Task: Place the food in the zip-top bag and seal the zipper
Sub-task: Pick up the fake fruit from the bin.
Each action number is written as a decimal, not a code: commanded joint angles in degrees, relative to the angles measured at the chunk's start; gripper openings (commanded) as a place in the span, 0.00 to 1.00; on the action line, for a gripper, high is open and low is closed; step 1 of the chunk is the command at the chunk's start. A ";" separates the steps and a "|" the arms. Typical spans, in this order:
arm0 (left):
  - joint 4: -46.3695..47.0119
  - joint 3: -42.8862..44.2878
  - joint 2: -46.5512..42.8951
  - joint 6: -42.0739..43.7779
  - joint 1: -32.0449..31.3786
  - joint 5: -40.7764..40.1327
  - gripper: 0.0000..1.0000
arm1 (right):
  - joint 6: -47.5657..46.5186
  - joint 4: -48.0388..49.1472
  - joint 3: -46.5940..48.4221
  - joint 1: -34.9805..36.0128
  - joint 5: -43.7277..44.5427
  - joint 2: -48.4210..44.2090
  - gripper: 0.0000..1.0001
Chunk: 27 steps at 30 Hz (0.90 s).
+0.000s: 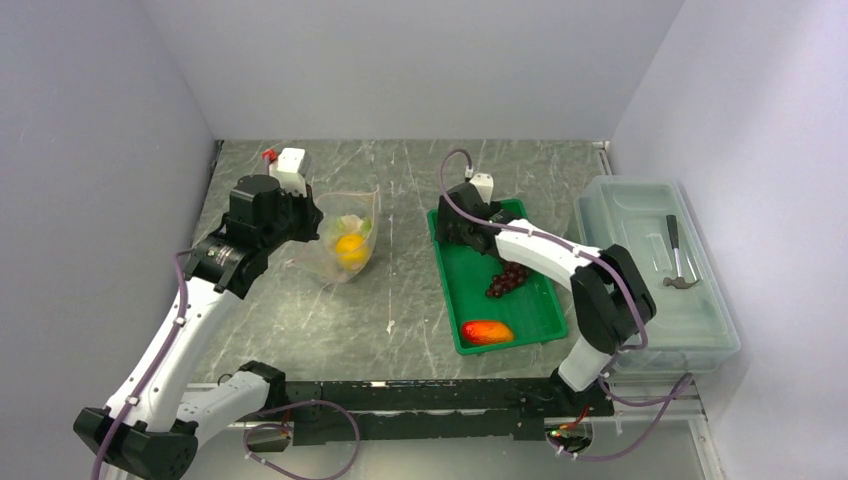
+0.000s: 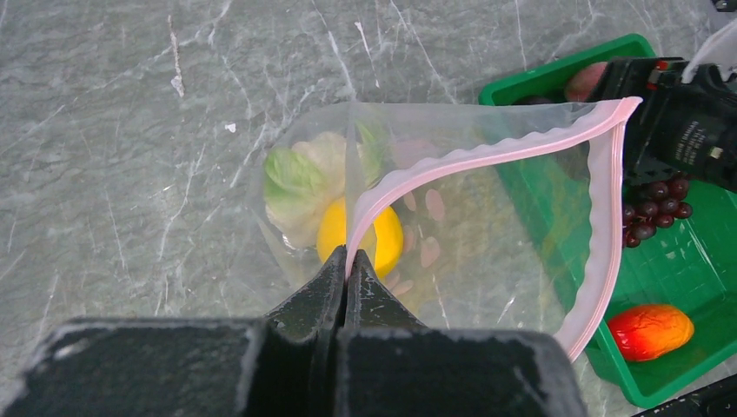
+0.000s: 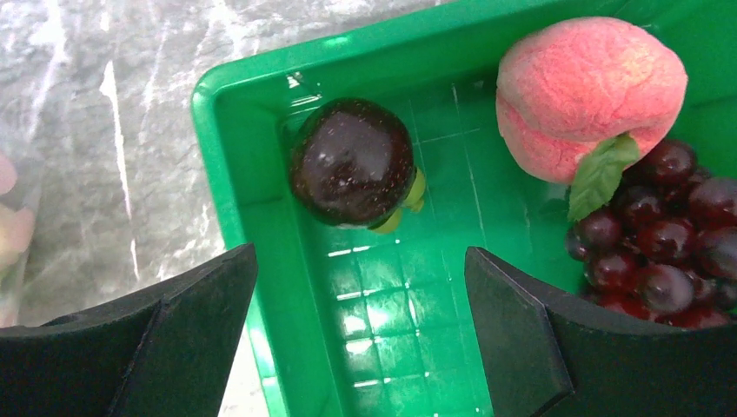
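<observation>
The zip-top bag (image 1: 345, 245) stands open on the table, held up by my left gripper (image 2: 349, 261), which is shut on the pink zipper (image 2: 487, 156) strip at the mouth. A yellow lemon (image 2: 387, 239) and pale lettuce (image 2: 295, 178) lie inside the bag. My right gripper (image 3: 361, 261) hangs open over the far left corner of the green tray (image 3: 209, 130), with nothing between its fingers. Just beyond it sits a small dark round fruit (image 3: 352, 161). A pink peach (image 3: 591, 87), the grape bunch (image 3: 669, 234) and a red-orange oblong fruit (image 1: 487, 331) also lie in the tray.
A large clear lidded box (image 1: 700, 330) stands right of the tray, with a grey hammer (image 1: 680, 262) on its lid. Grey walls close in the table on the left, back and right.
</observation>
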 commanded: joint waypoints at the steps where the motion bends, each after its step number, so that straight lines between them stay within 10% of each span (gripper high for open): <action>1: 2.38 -0.05 -0.83 -0.88 -0.10 0.16 0.00 | 4.56 2.84 3.78 -1.63 -0.22 3.13 0.93; 27: 2.51 -0.13 -0.46 -1.18 -0.10 2.12 0.00 | 6.04 4.18 8.83 -4.13 -1.61 13.36 0.79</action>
